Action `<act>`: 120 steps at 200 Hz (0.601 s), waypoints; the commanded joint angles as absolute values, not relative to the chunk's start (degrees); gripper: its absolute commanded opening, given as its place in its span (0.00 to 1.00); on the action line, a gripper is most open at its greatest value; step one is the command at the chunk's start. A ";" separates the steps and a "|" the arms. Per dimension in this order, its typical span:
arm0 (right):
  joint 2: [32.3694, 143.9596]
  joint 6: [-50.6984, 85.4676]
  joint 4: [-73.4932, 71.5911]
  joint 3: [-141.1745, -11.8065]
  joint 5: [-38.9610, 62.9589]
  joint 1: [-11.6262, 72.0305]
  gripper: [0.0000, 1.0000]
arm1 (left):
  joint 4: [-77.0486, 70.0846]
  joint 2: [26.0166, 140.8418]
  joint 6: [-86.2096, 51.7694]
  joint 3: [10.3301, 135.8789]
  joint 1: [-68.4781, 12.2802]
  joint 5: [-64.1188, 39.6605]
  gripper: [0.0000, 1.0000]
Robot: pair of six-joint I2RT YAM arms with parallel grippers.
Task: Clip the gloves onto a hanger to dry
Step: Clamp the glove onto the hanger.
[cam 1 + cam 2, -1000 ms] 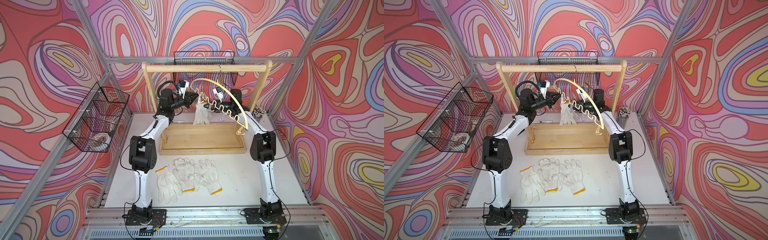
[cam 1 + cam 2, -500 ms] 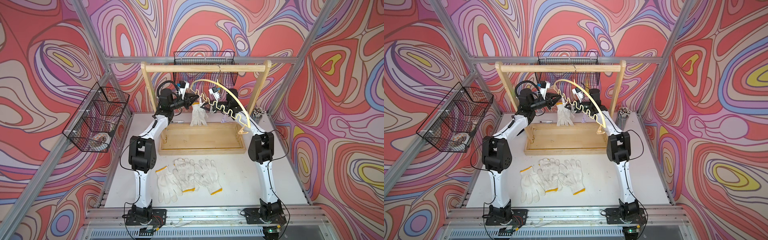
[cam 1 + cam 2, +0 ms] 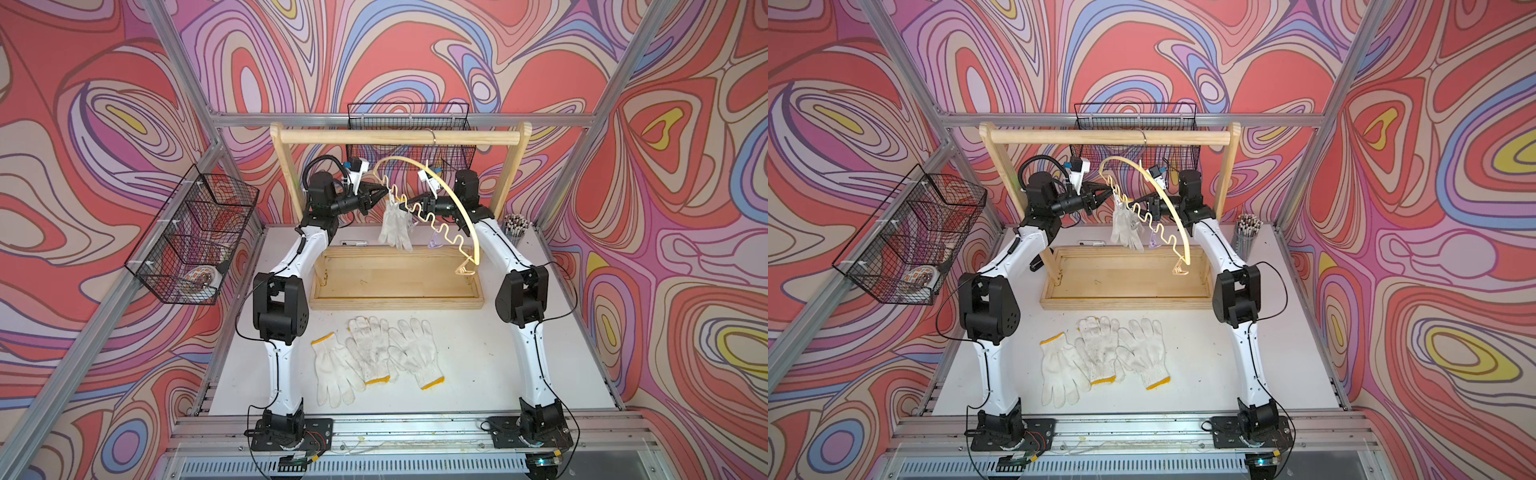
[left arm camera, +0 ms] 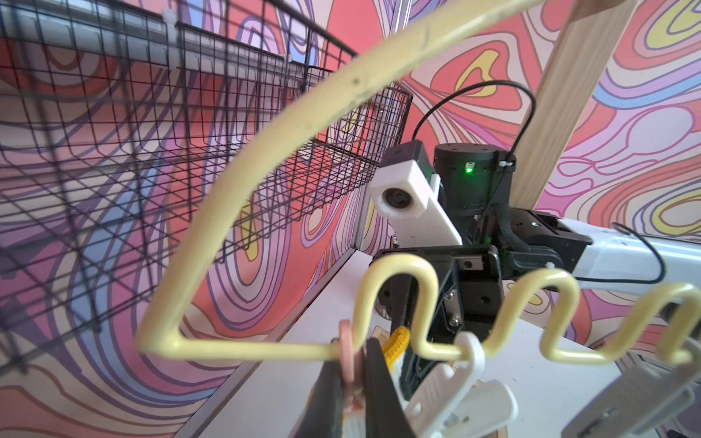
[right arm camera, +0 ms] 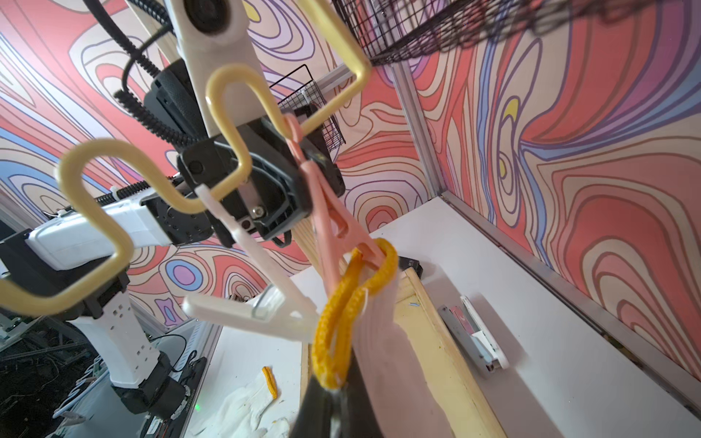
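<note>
**pegs4days:** Noticed any change over the last second? Seeing the pale yellow arched plastic hanger with the wavy lower bar (image 4: pixel 303 119) swung round a little on its metal hook (image 3: pixel 433 135), low end now a bit nearer the left arm's side, and the white knitted glove with the yellow cuff (image 3: pixel 395 226) dragged the same way with it.

**yam_nerd:** Yep, spotted the same. Reads as lining up, not as done. Still dangling fingers-down under the high end of the wavy bar, above the back of the shallow wooden tray (image 3: pixel 395 305). Can't call the pink plastic clothespin clip (image 5: pixel 326 212) as biting the cuff or merely resting against it, going by the right wrist view.

**pegs4days:** And the pincers?

**yam_nerd:** Got the left gripper (image 3: pixel 379 193) squeezed together on the upper part of that pink clip, reaching in roughly level from beside the wooden rail frame (image 3: pixel 395 137). Got the right gripper (image 5: pixel 332 407) clamped on the yellow cuff edge, coming in from the opposite side under the arch. Both arms stretched up and back, elbows bent, wrists nearly meeting.

**pegs4days:** So one of four at best. Leaves three more white gloves (image 3: pixel 370 353) lying flat and overlapping on the white tabletop (image 3: pixel 498 365) near the front, well apart from the hanger.
</note>
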State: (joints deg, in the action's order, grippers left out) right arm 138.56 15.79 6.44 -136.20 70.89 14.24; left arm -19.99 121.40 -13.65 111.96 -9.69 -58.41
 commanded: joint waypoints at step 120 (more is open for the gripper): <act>141.09 18.63 3.62 -137.84 77.47 14.01 0.00 | -19.46 125.68 -17.93 118.65 -6.73 -70.58 0.00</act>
